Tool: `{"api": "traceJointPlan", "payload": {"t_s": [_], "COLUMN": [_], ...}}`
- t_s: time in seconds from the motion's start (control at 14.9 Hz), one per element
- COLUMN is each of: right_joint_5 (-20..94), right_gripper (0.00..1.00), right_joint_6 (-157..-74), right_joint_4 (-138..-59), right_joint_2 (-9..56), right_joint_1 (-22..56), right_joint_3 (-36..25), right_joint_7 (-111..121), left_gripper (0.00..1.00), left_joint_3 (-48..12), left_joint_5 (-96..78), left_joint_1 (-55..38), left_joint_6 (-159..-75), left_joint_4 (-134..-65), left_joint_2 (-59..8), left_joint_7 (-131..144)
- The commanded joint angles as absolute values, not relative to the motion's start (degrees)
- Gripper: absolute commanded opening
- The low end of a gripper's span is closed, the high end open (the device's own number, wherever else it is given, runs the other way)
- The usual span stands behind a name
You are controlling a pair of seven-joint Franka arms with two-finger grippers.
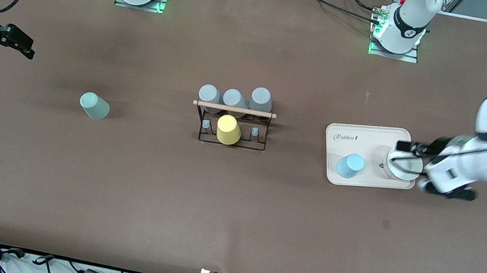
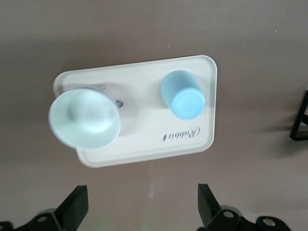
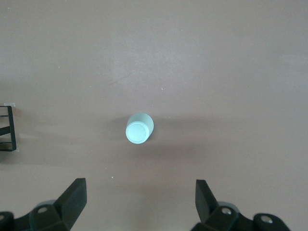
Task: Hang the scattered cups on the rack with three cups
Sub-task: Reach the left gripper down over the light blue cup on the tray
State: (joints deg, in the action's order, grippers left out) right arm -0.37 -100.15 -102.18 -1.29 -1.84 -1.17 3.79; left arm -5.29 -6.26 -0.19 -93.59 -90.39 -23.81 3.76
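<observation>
The black wire rack (image 1: 255,112) with a wooden rod stands mid-table; its edge shows in both wrist views (image 2: 301,120) (image 3: 7,127). A pale mint cup (image 1: 94,106) stands base up on the table toward the right arm's end. My right gripper (image 1: 21,44) hovers open and empty, and the mint cup (image 3: 139,128) is ahead of its open jaws (image 3: 139,190). A light blue cup (image 1: 350,165) stands base up on the cream tray (image 1: 372,134). My left gripper (image 1: 426,167) hovers open and empty by the tray, with the blue cup (image 2: 183,94) ahead of its jaws (image 2: 143,192).
Three grey tumblers (image 1: 233,98) sit on the rack's row farther from the front camera, and a yellow tumbler (image 1: 228,129) sits on the nearer row's middle peg. A pale whitish tumbler (image 2: 85,117) stands mouth up on the tray (image 2: 144,144), beside the blue cup.
</observation>
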Motion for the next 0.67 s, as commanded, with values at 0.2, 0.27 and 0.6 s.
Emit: {"api": "traceJointPlan", "payload": {"t_s": [0.2,0.27,0.6], "right_joint_5": [-0.9,-0.9,-0.9], "right_gripper": [1.00,1.00,1.00], "right_joint_6": [-99.8,-99.8,-100.1], "right_joint_4": [-102.1,-102.1,-102.1], "right_joint_2": [-1.4,-1.4,-1.2], "right_joint_1": [-2.2,-2.1,-2.2], "right_joint_3": [-1.2,-1.2,-1.2], "right_joint_7": [4.7,4.7,4.6], "left_gripper": [1.00,1.00,1.00], "left_joint_3": [-6.6,-6.6,-6.6], "left_joint_5": [-7.6,-7.5,-7.5], "left_joint_1": [-3.2,-3.5,-5.1], "left_joint_6": [-103.6,-106.5,-113.2], "left_joint_4": [-94.5,-97.0,-100.6], "left_joint_2": [-29.6,-29.6,-31.4], "left_joint_7": [3.9,3.9,3.9]}}
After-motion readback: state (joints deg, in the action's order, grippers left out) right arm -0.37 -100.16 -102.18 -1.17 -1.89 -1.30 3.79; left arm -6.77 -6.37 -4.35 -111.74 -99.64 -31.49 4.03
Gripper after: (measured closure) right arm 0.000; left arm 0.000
